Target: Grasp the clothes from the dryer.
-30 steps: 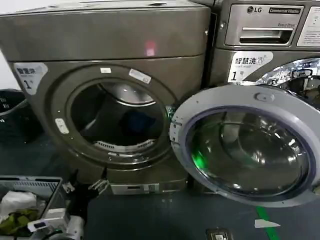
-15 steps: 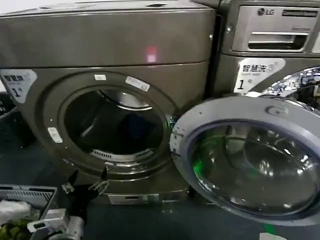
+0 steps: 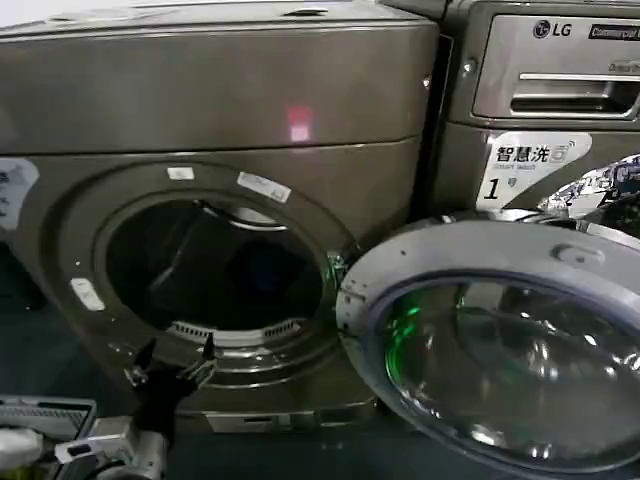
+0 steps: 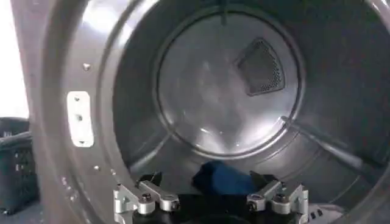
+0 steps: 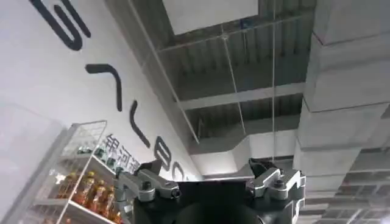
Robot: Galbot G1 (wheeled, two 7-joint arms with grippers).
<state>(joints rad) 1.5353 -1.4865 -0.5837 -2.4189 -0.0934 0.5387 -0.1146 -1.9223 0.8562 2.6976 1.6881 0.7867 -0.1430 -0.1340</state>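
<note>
Approach stage: left tool (image 3: 172,360), fingers spread, is hovering at the dryer (image 3: 215,270) mouth; the clothes (image 4: 224,178), apparently ungrasped, are lying inside. Right tool (image 5: 210,176), also spread, is idling, aimed at the ceiling.

Dryer (image 3: 230,90) – glossy metal; clothes (image 4: 222,178) – soft cloth.

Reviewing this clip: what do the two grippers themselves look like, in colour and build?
Both match. The left gripper has a black body, silver metal linkage brackets with dark bolt heads on either side, and short black pointed fingertips. In the head view it sits on a black wrist above a silver-grey arm segment. The right gripper shows the same black body and silver bolted brackets.
</note>
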